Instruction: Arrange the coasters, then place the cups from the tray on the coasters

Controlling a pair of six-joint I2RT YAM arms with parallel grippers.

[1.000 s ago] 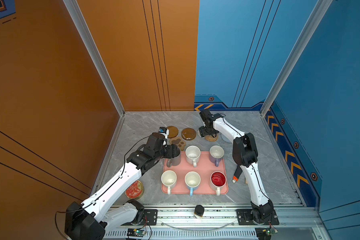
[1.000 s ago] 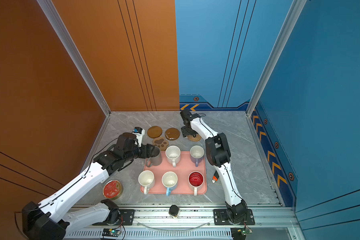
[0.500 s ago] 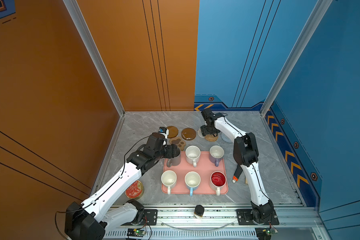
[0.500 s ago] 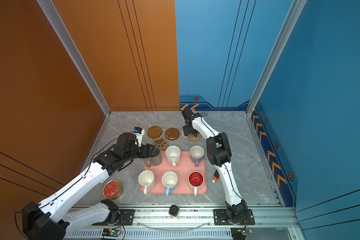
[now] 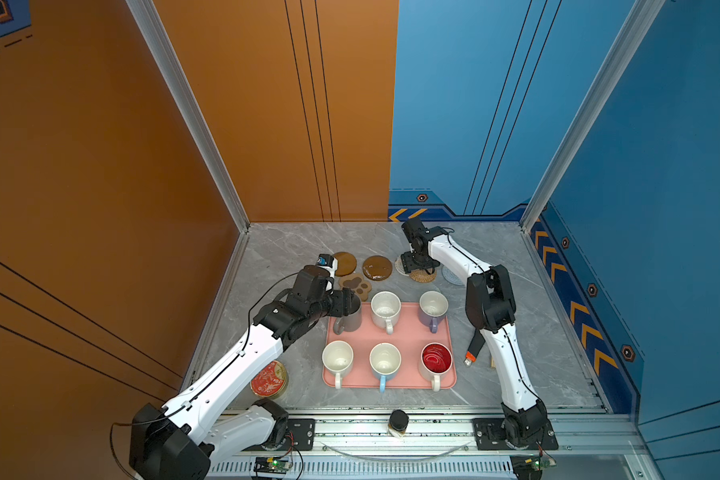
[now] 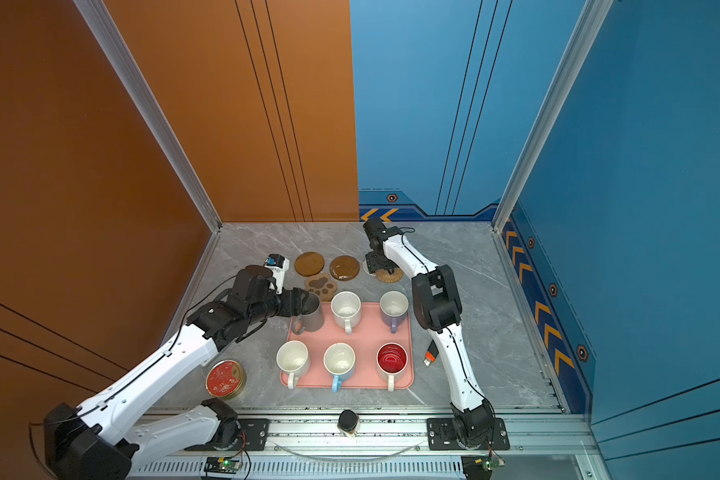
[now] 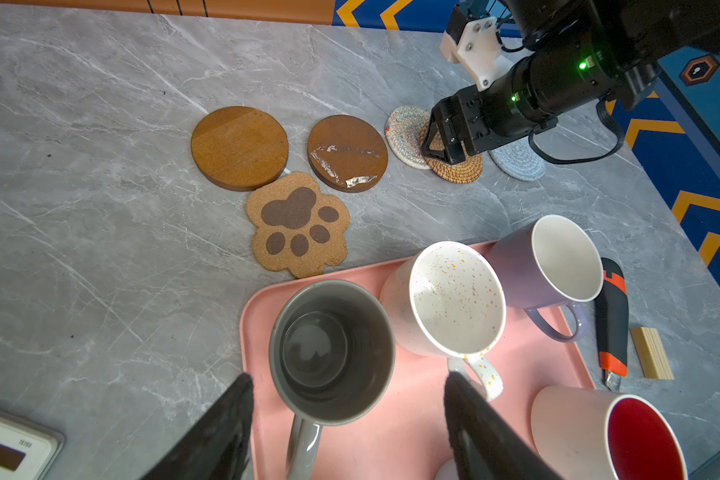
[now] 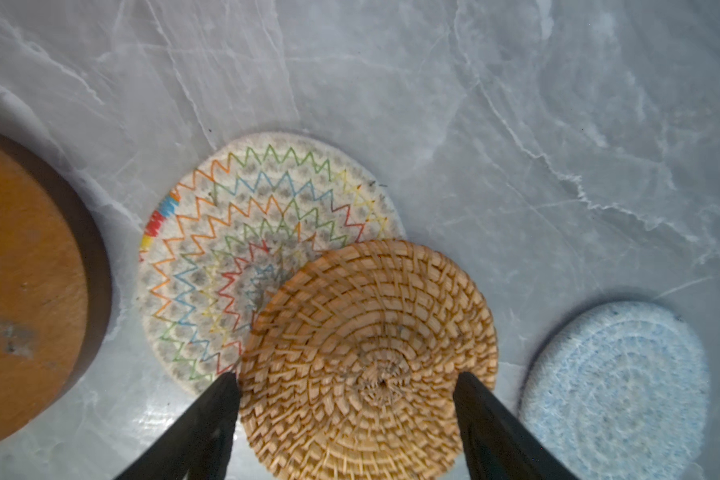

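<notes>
Little is done yet: the pink tray (image 5: pixel 410 332) sits near the middle of the table with all six cups (image 5: pixel 385 359) on it, none on a mat. Past its far edge the mats are only partly laid out: a brown disc (image 5: pixel 344 263) and a second brown disc (image 5: pixel 377 267) side by side, the paw mat (image 5: pixel 356 284) just beside the tray, and to the right the rattan mat (image 8: pixel 366 353) overlapping the white woven mat (image 8: pixel 246 232), the grey-blue mat (image 8: pixel 616 382) apart further right. I judge the rattan mat needs pulling clear, then every cup moving. The left gripper (image 7: pixel 348 377) is spread wide either side of the grey cup (image 7: pixel 329 349) at the tray's far-left corner, gripping nothing; the right gripper (image 8: pixel 346 375) hangs spread over the rattan mat, holding nothing. Since a second ago the right gripper has edged slightly right; the left arm and the cups look unmoved
</notes>
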